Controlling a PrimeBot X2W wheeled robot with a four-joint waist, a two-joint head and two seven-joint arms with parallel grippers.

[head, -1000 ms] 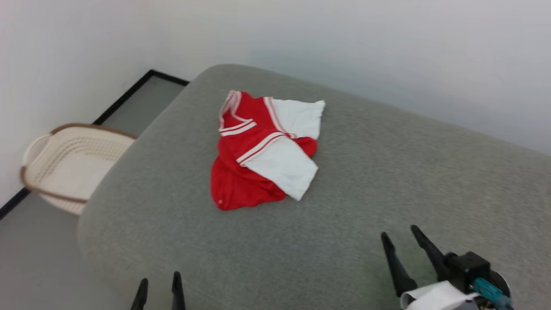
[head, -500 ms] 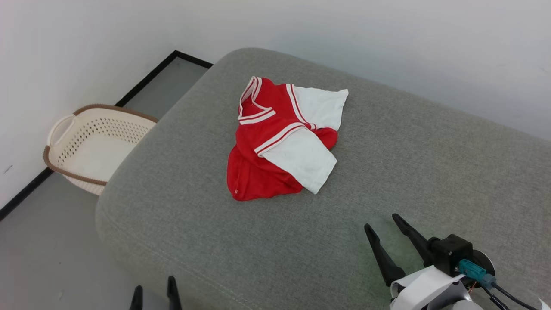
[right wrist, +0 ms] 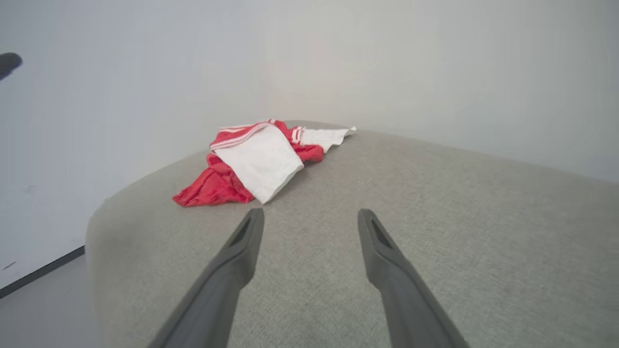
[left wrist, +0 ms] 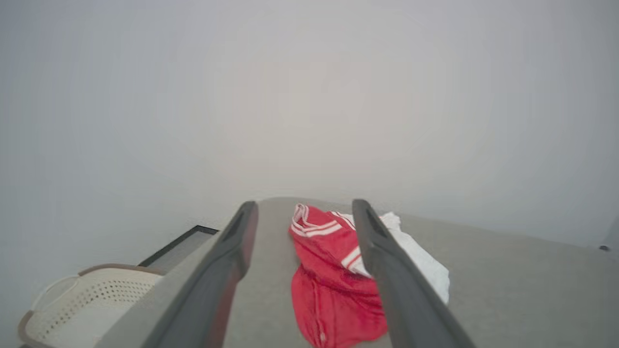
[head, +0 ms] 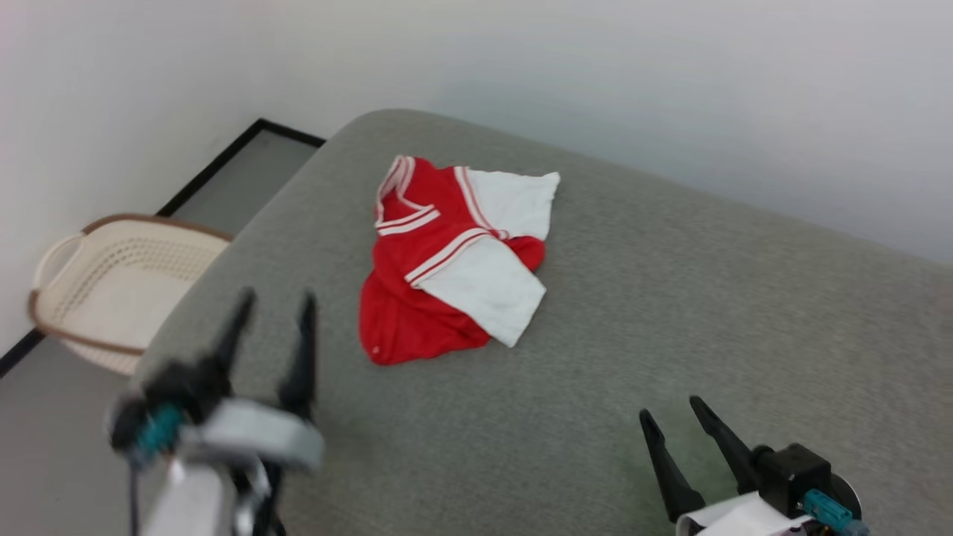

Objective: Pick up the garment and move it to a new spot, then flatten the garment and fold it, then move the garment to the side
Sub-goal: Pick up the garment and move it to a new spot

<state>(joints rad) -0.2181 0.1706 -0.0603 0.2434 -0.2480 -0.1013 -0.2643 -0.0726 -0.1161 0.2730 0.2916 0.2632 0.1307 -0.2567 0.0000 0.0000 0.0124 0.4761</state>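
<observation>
Left gripper [head: 277, 298] stands blurred at 8 o'clock in the head view, its two long dark fingers spread apart with nothing between them. It is above the near left corner of the wide grey upholstered cushion [head: 670, 298]. The right gripper [head: 670, 407] is at 5 o'clock in that view, low over the cushion, its fingers likewise parted and empty.

A small red short-sleeved shirt with white sleeves and red-and-white striped trim, the garment [head: 406, 320], lies crumpled on the cushion toward its far left part. It is at 2 o'clock from the left gripper and 10 o'clock from the right one, well apart from both. Its striped V-neck collar points to 11 o'clock, one white sleeve lies folded over the red body, and the other spreads out toward 1 o'clock. Bare grey cloth lies between each gripper and the shirt.

In the left wrist view the left gripper [left wrist: 304, 205] frames the garment [left wrist: 329, 290], and the right-hand finger covers part of a white sleeve. In the right wrist view the right gripper [right wrist: 310, 211] points over bare cushion, with the garment [right wrist: 256, 159] at 11 o'clock beyond the fingertips.

A cream perforated plastic basket with a brown rim [head: 112, 283] sits on the grey floor [head: 45, 447] at 9 o'clock from the shirt, against the cushion's left edge. A plain white wall [head: 595, 74] with a black skirting strip [head: 216, 167] runs behind.
</observation>
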